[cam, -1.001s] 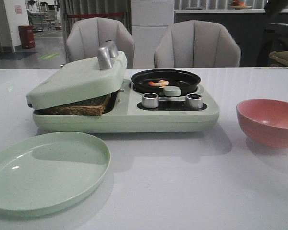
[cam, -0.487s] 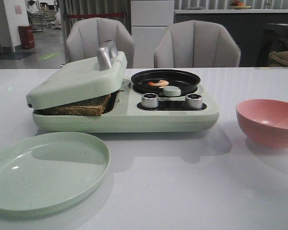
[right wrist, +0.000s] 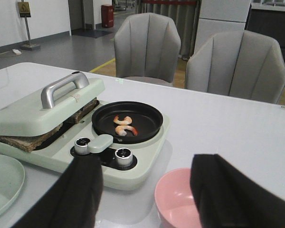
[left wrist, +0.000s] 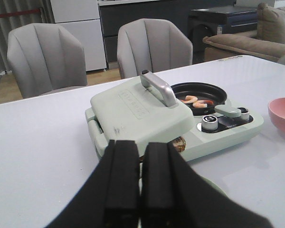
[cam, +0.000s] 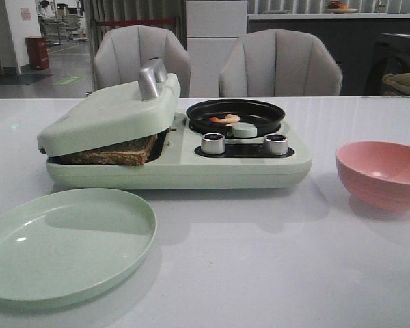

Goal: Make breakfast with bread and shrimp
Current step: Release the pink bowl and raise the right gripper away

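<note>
2 curled orange-pink shrimp (right wrist: 123, 125); brown-crusted bread (cam: 116, 153); left gripper (left wrist: 140, 190) clenched, right gripper (right wrist: 145, 190) released.

Across the white tabletop (cam: 260, 273) you face two grey upholstered chairs (cam: 142, 58), side by side, with a white cabinet (cam: 216, 41) showing between them. Behind runs a dark counter (cam: 314, 41). Off to your far left you see a grey floor (cam: 61, 68) stretching back to a red bin (cam: 37, 52) by the pale wall (cam: 14, 31). A beige sofa (left wrist: 247, 40) sits at the other side (only partly in view). The light is bright and even.
</note>
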Controlling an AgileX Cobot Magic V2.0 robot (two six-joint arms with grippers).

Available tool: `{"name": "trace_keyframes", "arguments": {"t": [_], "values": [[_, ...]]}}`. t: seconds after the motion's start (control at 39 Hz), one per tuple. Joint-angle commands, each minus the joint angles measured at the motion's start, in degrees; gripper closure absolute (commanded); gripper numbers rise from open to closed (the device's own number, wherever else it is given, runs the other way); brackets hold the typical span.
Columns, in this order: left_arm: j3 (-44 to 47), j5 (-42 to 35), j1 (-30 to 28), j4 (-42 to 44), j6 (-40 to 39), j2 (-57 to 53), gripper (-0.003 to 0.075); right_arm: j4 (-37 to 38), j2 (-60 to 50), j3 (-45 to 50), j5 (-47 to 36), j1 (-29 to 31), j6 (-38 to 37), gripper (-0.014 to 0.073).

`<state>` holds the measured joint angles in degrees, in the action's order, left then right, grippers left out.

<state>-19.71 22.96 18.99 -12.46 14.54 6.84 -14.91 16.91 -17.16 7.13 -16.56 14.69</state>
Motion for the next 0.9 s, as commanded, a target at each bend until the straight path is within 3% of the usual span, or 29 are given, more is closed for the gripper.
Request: {"name": "trace_keyframes", "arguments": {"t": [0.0,0.38,0.49,0.72,0.87], "values": [[-1.59,-4.84,0.51,-0.87,-0.55,0.53,0.0607,-0.31,-2.31,0.98,-3.12,-0.06,0.4,0.0082],[-1.59,-4.84,0.51,-0.87,-0.55,0.53,0.0607,-0.31,-2.73,4.29,-3.7,-0.06,0.4,0.0089],[-1.59,-4.84,0.51,-0.87,-0.55,0.53,0.0607,-0.31,-2.73,4.29,-3.7,-0.06,0.4,0.0161],[-1.59,-4.84,0.51,-0.87,-0.55,0.53,0.0607,-0.31,-2.73,4.29,-3.7,-0.06,0.4,0.045],[-1.59,-4.84,0.51,-0.87,-0.55,0.53,0.0607,-0.31,-2.73,4.29,-3.7,-0.06,0.4,0.0453]]}}
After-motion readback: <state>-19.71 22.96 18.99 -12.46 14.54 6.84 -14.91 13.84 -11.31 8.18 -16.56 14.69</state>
